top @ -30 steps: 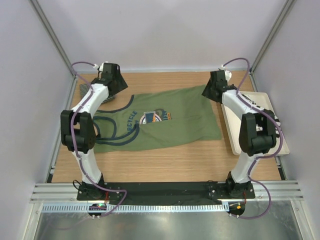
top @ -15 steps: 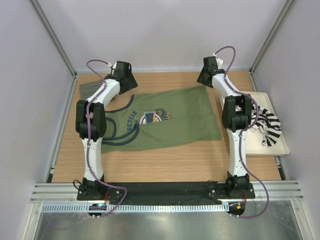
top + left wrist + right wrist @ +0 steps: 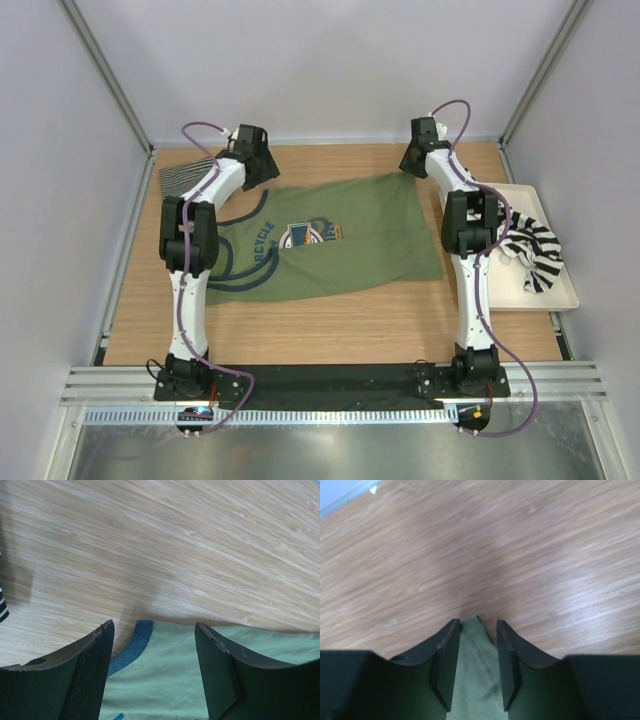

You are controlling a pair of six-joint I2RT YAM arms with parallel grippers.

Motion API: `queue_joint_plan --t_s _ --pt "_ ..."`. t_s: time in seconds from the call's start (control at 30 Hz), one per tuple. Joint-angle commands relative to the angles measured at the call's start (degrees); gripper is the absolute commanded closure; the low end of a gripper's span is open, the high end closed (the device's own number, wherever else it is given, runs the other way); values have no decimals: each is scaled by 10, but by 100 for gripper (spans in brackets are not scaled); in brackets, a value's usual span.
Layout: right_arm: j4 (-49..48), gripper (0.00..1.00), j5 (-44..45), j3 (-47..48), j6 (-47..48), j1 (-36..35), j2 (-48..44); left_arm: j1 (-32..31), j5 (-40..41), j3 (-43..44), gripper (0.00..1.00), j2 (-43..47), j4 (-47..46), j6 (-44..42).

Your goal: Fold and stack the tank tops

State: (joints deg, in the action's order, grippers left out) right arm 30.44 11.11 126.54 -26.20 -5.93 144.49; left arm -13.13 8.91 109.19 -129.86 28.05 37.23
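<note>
Left hand (image 3: pixel 154 627), fingers apart, over the olive green tank top (image 3: pixel 330 250). Right hand (image 3: pixel 477 625) straddles its corner; grip unclear.

You have a wooden counter (image 3: pixel 330 320) with pale grain running its length. A cream rectangular tray (image 3: pixel 520 297) lies at its right edge, and an aluminium rail (image 3: pixel 110 385) runs along your near side.

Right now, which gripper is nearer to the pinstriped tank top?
Left. The left gripper is just right of the pinstriped tank top; the right gripper is across the green top.
</note>
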Motion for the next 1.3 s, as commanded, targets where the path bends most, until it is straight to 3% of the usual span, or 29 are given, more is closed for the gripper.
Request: queue_joint_plan --t_s 0.0,0.1,0.27,0.33,0.53,1.13,1.23,1.27 --pt "-8 60 -14 27 -3 -2 4 -6 -9 21 34 0 -8 -1" --pt "-10 69 -20 26 2 -2 4 -9 -13 22 34 -7 -8 0" --pt "-7 96 -14 28 10 -2 1 -11 -8 22 33 -17 -8 5" --pt "-7 99 -14 27 11 -3 -2 -10 -4 23 32 -22 -10 3" --pt "-7 99 -12 25 11 -2 -6 -11 20 95 39 -65 52 -7" --pt "2 99 3 22 10 -2 -10 -9 13 36 62 -34 65 13" --pt "2 99 3 25 10 -2 -12 -10 12 41 79 -37 60 16" --pt "2 99 3 25 11 -2 -13 -9 12 47 91 -42 62 15"
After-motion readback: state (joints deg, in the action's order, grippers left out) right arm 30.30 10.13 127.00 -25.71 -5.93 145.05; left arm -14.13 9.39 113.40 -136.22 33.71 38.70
